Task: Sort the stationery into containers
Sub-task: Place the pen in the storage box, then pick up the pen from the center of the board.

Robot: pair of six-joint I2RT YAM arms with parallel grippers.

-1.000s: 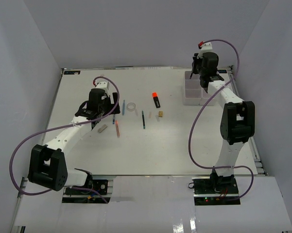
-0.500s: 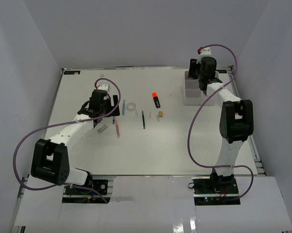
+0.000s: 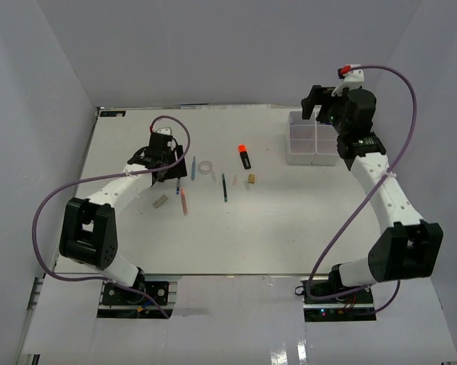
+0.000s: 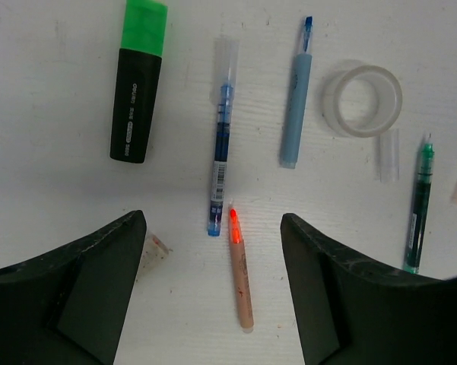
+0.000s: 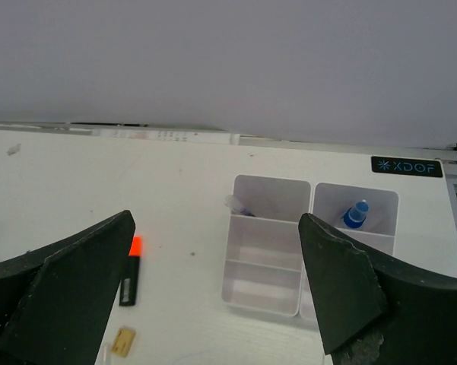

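Stationery [image 3: 224, 187] lies loose across the table [image 3: 274, 228], mostly toward ten o'clock from where I stand, while the containers [image 3: 313, 141] sit far off at one o'clock. The left gripper [image 4: 211, 243] hangs over the cluster with its jaws spread wide and nothing between them. Straight below it are a blue pen [image 4: 222, 137] and a pink stick [image 4: 241, 274], the stick's orange tip just beside the pen's lower end. In its wrist view a green-capped marker [image 4: 139, 80] lies at eleven o'clock, a pale blue pen [image 4: 296, 106] at twelve and the tape ring [image 4: 362, 100] at one. The right gripper [image 5: 215, 228] is up by the boxes, equally wide open and empty, looking down on a blue-capped bottle [image 5: 356, 214] already standing in a far compartment. I'd say a pick is about to start, and the trick is taking one item only. Shift to straddle the blue pen, jaws across its long axis, so the stick's tip isn't pinched in with it. Then descend squarely to the surface before closing.
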